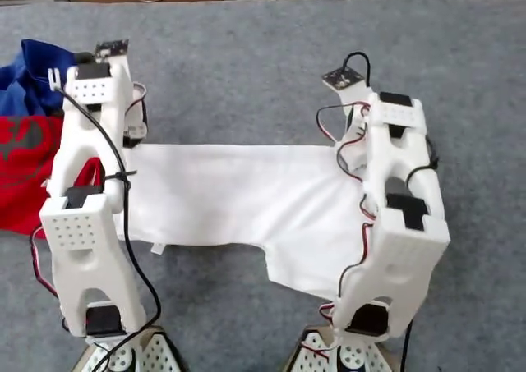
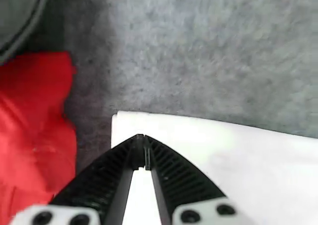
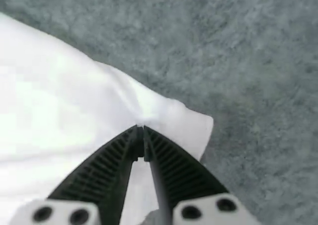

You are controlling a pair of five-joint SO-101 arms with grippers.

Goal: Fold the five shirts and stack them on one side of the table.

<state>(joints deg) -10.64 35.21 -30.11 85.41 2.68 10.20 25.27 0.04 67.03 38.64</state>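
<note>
White shirt [image 1: 246,195] lies spread flat across the middle of the grey table [image 1: 246,52], its long edges running from one arm to the other and one part hanging down toward the near edge on the right arm's side. From the high view we get the whole layout: the left arm [image 1: 86,183] stands over one end of the cloth and the right arm [image 1: 399,191] over the other, with a red shirt [image 1: 25,171] crumpled just beyond the left arm and a blue shirt [image 1: 33,76] bunched behind it, touching the red one. The arms' own bodies cover their fingers there, so we read the jaws from the wrist views. In the left wrist view the left gripper [image 2: 140,138] has its black ribbed jaws closed tip to tip on the white shirt [image 2: 233,160], just inside its corner near the far edge; the cloth around them lies smooth, the red shirt [image 2: 30,135] sits close beside that corner with a strip of bare table [image 2: 208,51] between. In the right wrist view the right gripper [image 3: 140,130] is likewise closed, pinching the white shirt [image 3: 59,106] near its other far corner, where the fabric puckers up into the tips and a small flap folds out over the table [image 3: 238,46].
</note>
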